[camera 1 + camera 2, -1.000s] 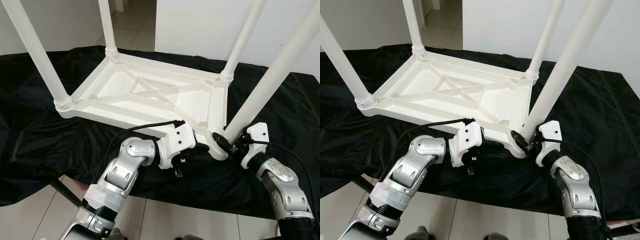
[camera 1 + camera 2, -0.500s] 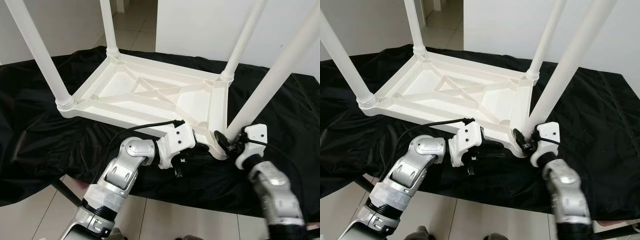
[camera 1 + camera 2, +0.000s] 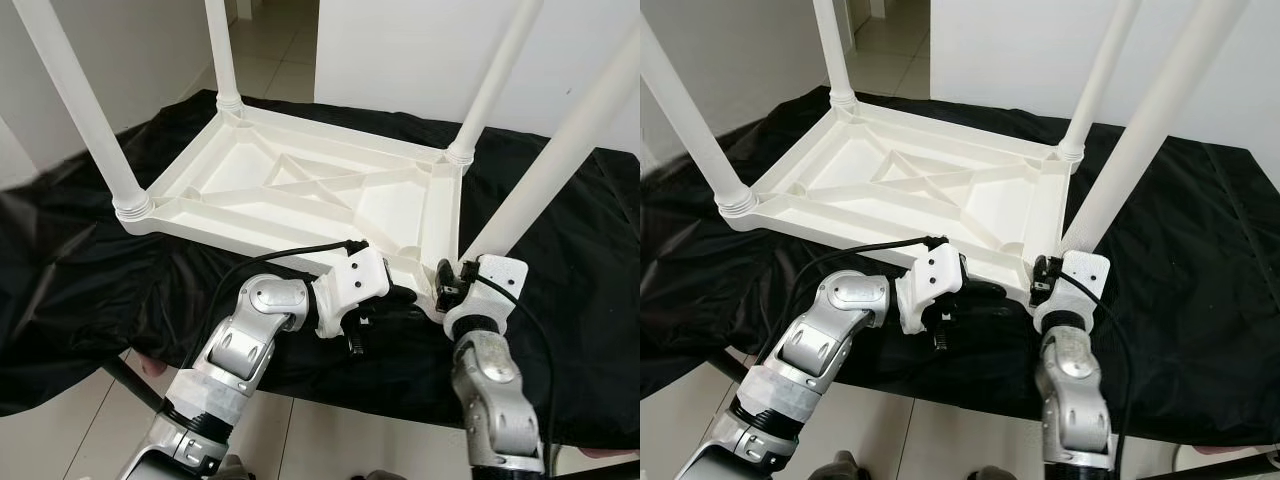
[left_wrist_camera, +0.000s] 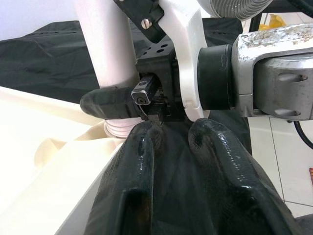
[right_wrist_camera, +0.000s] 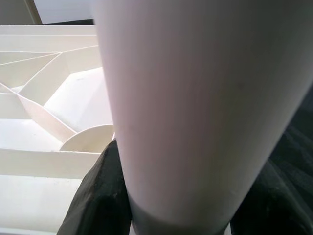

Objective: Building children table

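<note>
A white plastic children's table lies upside down on a black cloth, with its legs pointing up. My right gripper is shut on the near right leg just above its socket. In the right wrist view that leg sits between the black fingers. My left gripper lies low along the table's front edge and points at the same corner. In the left wrist view its fingers stand slightly apart over dark cloth, a little short of the leg and of the right gripper's finger.
The black cloth covers a low surface whose front edge drops to a tiled floor. Three other legs rise at the near left, far left and far right. White walls and a doorway lie behind.
My right forearm has swung left, from right of the near right leg to directly in front of it, still gripping the leg's base. The left arm has stayed put. The camera shifted slightly.
</note>
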You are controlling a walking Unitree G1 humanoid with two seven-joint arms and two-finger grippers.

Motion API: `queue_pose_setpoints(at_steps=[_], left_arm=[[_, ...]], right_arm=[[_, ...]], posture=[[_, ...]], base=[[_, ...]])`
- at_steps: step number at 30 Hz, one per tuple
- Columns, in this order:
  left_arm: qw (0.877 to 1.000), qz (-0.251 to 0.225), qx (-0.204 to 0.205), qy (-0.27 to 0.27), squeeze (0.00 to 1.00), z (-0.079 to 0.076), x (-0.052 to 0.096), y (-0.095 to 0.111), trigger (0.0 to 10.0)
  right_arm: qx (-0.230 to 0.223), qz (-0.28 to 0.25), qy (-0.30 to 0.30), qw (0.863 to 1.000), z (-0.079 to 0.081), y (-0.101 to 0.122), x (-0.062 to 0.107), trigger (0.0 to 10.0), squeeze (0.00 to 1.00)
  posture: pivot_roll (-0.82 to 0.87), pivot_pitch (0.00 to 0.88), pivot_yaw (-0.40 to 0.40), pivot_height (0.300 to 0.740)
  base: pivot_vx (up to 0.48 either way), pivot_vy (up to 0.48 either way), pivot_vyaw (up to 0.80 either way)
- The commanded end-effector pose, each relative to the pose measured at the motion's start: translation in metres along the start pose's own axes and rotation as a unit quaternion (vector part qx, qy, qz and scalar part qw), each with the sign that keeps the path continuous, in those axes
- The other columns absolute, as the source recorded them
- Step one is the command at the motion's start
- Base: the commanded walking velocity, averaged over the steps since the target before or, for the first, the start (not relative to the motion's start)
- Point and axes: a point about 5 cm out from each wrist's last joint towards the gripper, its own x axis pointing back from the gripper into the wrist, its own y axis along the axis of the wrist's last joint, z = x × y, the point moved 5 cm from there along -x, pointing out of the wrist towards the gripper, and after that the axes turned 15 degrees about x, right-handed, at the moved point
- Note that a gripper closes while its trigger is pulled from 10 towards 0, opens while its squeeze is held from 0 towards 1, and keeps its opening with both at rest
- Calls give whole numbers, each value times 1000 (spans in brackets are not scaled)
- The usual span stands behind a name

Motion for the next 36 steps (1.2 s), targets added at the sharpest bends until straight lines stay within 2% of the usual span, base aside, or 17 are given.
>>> queue_pose_setpoints(at_steps=[1, 3, 4, 9, 12, 13, 17, 20, 22, 24, 25, 26, 29, 30, 31, 35, 36], left_arm=[[998, -9, 3, 55, 0, 11, 2, 1, 10000], [999, -9, 3, 54, 0, 11, 1, 1, 10000], [999, -9, 3, 54, 0, 11, 1, 1, 10000], [999, -9, 3, 54, 0, 11, 1, 1, 10000], [999, -10, 4, 53, 0, 11, 1, 1, 10000], [999, -9, 4, 54, 0, 10, 1, 0, 10000], [999, -9, 5, 54, 0, 10, 1, 0, 10000], [999, -9, 5, 53, 0, 10, 1, 0, 10000], [999, -9, 5, 53, 0, 10, 1, 0, 10000], [999, -9, 4, 53, 0, 10, 0, 1, 10000], [999, -9, 4, 53, 0, 10, 0, 1, 10000], [999, -10, 3, 53, 0, 11, 0, 1, 10000], [999, -10, 3, 53, 0, 11, -1, 1, 10000], [999, -10, 3, 52, 0, 11, -1, 2, 10000], [999, -10, 3, 52, 0, 11, -1, 2, 10000], [998, -10, 2, 54, 0, 11, 0, 2, 10000], [998, -11, 2, 55, 0, 11, 0, 2, 10000]], right_arm=[[-7, 29, -17, 999, -3, -11, 5, 10000, 0], [-5, 29, -18, 999, -4, -11, 4, 10000, 0], [-9, 20, -16, 1000, -7, -8, 4, 10000, 1000], [-8, 9, -12, 1000, -9, -4, 4, 10000, 1000], [15, -13, 24, 1000, -15, -2, 5, 10000, 1000], [54, -31, 63, 996, -21, -2, 6, 10000, 0], [63, -37, 72, 995, -23, -2, 6, 10000, 0], [68, -56, 128, 988, -20, 2, 6, 10000, 0], [68, -56, 128, 988, -20, 2, 6, 10000, 0], [98, -89, 218, 967, -11, 10, 3, 10000, 0], [98, -89, 218, 967, -11, 10, 3, 10000, 0], [108, -101, 282, 948, 0, 14, -1, 10000, 0], [111, -103, 295, 943, 2, 14, -1, 10000, 0], [120, -105, 325, 932, 10, 15, -3, 10000, 0], [120, -105, 325, 932, 10, 15, -3, 10000, 0], [139, -99, 376, 911, 23, 9, -2, 9961, 0], [141, -93, 384, 908, 23, 6, -2, 5255, 0]], posture=[[-15, 0, -21, 740], [-18, 0, -21, 740], [-19, 0, -21, 740], [-19, 0, -21, 740], [-21, 0, -24, 740], [-21, 0, -24, 740], [-21, 0, -24, 740], [-23, 0, -22, 740], [-23, 0, -22, 740], [-22, 0, -22, 740], [-22, 0, -22, 740], [-20, 0, -19, 740], [-20, 0, -19, 740], [-16, 0, -21, 740], [-16, 0, -21, 740], [-9, 0, -25, 740], [-8, 0, -25, 740]], base=[[0, 0, 0], [0, 0, 0], [0, 0, 0], [0, 0, 0], [0, 0, 0], [0, 0, 0], [0, 0, 0], [0, 0, 0], [0, 0, 0], [0, 0, 0], [0, 0, 0], [0, 0, 0], [0, 0, 0], [0, 0, 0], [0, 0, 0], [0, 0, 0], [0, 0, 0]])
